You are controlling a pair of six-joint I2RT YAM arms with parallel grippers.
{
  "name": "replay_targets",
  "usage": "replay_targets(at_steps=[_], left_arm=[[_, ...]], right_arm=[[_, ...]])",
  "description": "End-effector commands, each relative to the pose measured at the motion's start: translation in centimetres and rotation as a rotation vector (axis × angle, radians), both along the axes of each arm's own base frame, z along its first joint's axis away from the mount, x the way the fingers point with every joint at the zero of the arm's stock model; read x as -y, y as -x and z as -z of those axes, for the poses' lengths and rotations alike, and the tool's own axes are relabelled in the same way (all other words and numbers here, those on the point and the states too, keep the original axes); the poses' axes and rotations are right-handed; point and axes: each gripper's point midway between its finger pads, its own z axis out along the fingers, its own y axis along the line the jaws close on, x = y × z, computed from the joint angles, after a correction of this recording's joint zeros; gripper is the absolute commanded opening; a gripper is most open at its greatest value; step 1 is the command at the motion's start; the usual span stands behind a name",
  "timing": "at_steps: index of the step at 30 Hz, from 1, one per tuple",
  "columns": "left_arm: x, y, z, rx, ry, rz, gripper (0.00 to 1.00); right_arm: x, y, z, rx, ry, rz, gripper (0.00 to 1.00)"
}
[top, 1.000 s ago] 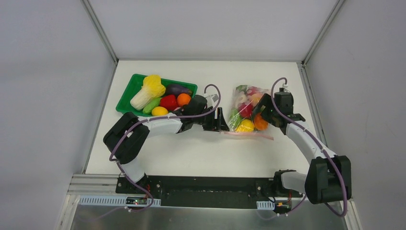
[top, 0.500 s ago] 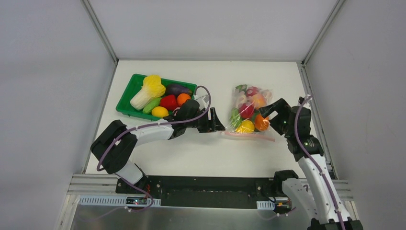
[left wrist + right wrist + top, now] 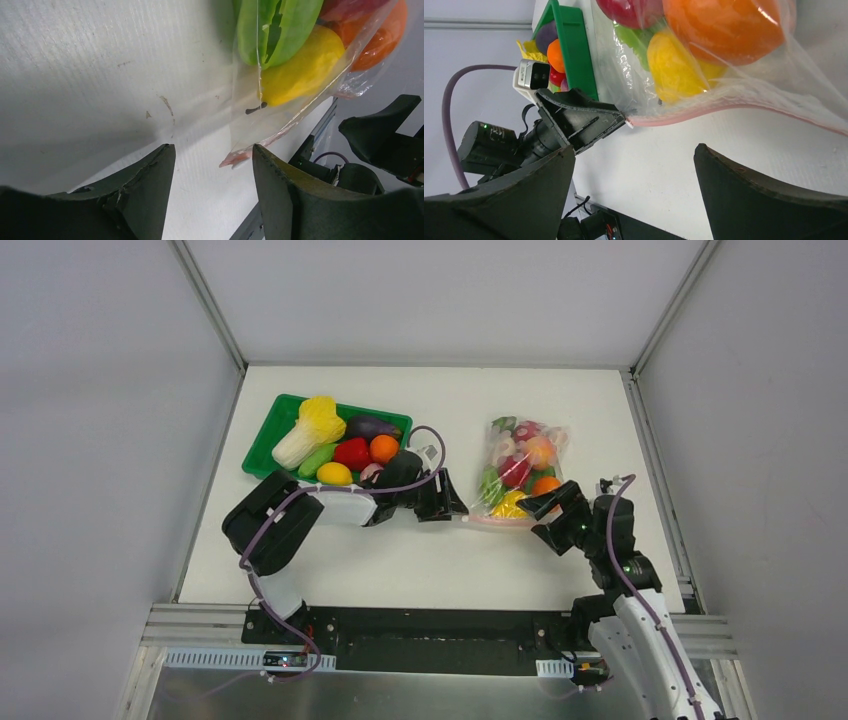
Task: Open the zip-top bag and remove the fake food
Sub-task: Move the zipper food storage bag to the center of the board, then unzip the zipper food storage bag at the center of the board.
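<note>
The clear zip-top bag lies flat right of centre, its pink zip strip along the near edge. Inside it is the fake food: an orange, a yellow fruit, a red apple and green leaves. My left gripper is open at the bag's left near corner. The strip's pink end lies just ahead of its fingers, untouched. My right gripper is open and empty at the bag's near right corner, with the strip ahead of it.
A green tray at the back left holds a napa cabbage, an eggplant, a red pepper and other produce. The left arm's wrist sits against the tray's near right corner. A metal rail runs along the table's near edge.
The right arm has pulled back from on top of the bag toward the near edge, its gripper now beside the zip strip. The left gripper has barely shifted at the bag's left corner.
</note>
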Motion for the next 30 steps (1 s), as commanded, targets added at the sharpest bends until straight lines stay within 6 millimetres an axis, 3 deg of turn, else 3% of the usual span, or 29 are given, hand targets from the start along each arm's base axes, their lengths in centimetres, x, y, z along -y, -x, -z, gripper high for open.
replay_targets(at_steps=[1, 4, 9, 19, 30], left_arm=[[1.8, -1.1, -2.8, 0.042, 0.114, 0.012, 0.58], [2.2, -1.0, -2.7, 0.025, 0.149, 0.008, 0.51], [3.0, -0.7, -3.0, -0.006, 0.213, 0.012, 0.31], [3.0, 0.2, -5.7, -0.009, 0.291, -0.029, 0.00], [4.2, 1.2, -8.9, -0.052, 0.343, -0.097, 0.00]], right_arm=[[-1.3, 0.1, -1.3, 0.051, -0.085, -0.031, 0.92], [-1.7, 0.2, -0.6, 0.042, -0.106, -0.038, 0.92], [-2.3, 0.2, -0.3, 0.047, -0.117, -0.043, 0.92], [-3.0, 0.1, 0.6, 0.030, -0.133, 0.012, 0.90], [-4.4, -0.1, 0.8, 0.000, -0.222, 0.083, 0.83]])
